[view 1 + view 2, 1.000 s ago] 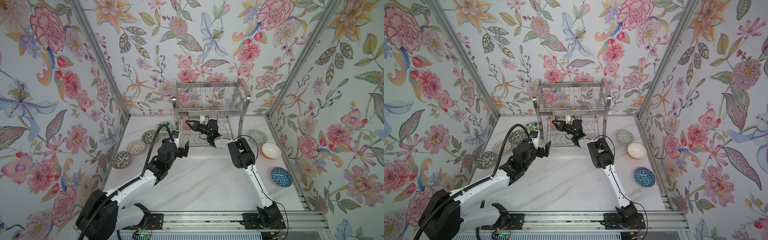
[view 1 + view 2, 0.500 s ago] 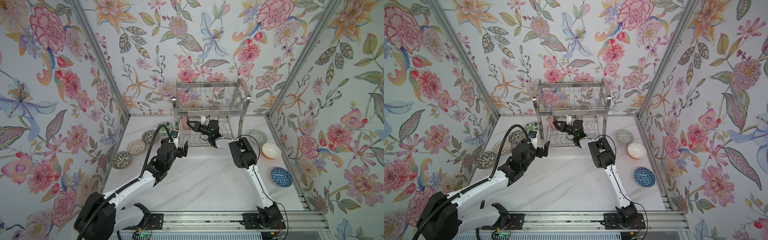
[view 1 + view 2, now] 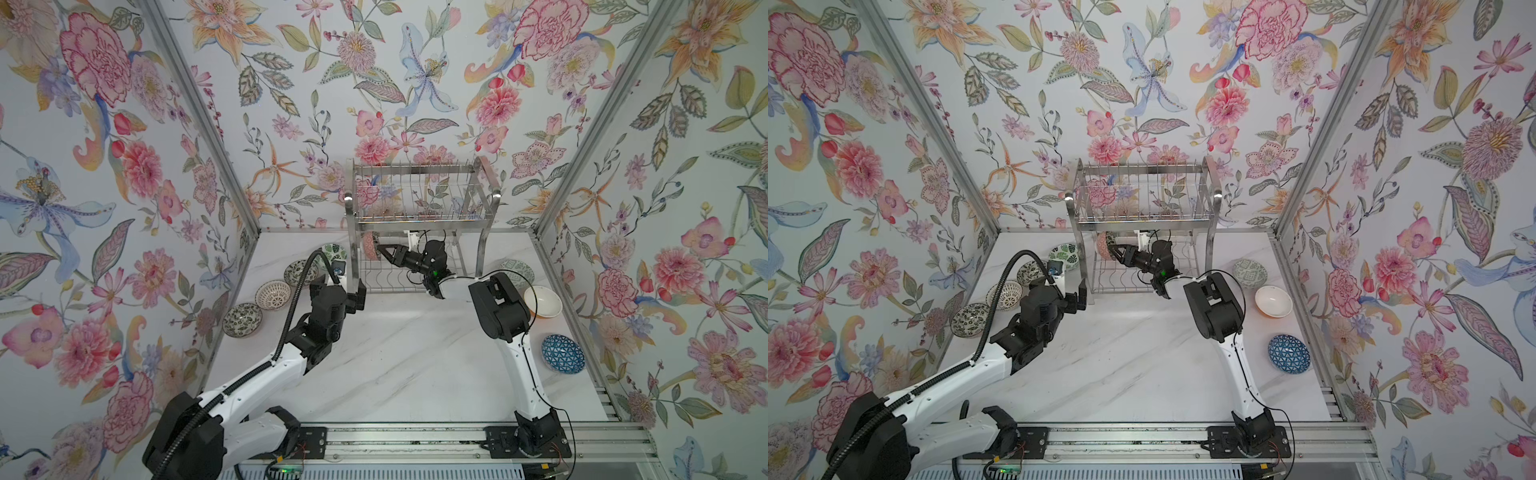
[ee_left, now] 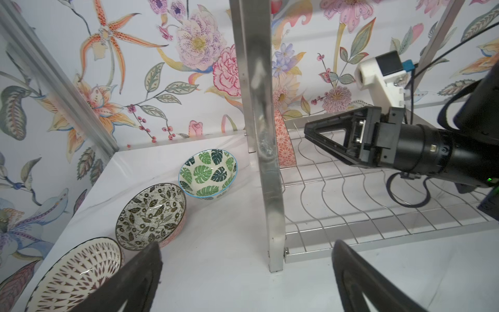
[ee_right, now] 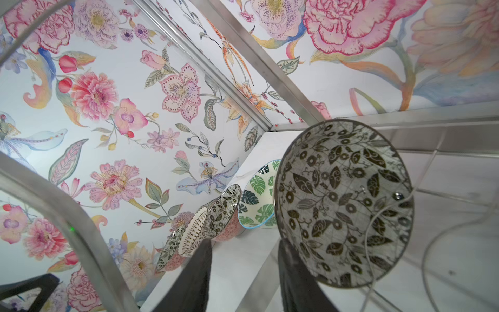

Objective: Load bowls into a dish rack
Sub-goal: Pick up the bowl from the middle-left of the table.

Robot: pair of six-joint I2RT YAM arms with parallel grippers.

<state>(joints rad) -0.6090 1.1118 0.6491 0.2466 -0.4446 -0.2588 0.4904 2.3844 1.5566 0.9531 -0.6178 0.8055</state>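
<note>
My left arm (image 3: 266, 374) rises from its base on a low diagonal with the elbow bent. The left gripper (image 3: 358, 294) hangs with its jaws spread wide, both dark fingers (image 4: 140, 272) showing at the edge of its wrist view. My right arm (image 3: 519, 365) stands steeper, folds sharply at the black elbow (image 3: 498, 309) and lays its forearm across toward my left side. The right gripper (image 3: 383, 248) points sideways, roughly level — jaws parted partway, the two fingers clearly apart in its own wrist view.

floral walls (image 3: 124, 124), marble tabletop (image 3: 395, 365), aluminium rail (image 3: 415, 436)
</note>
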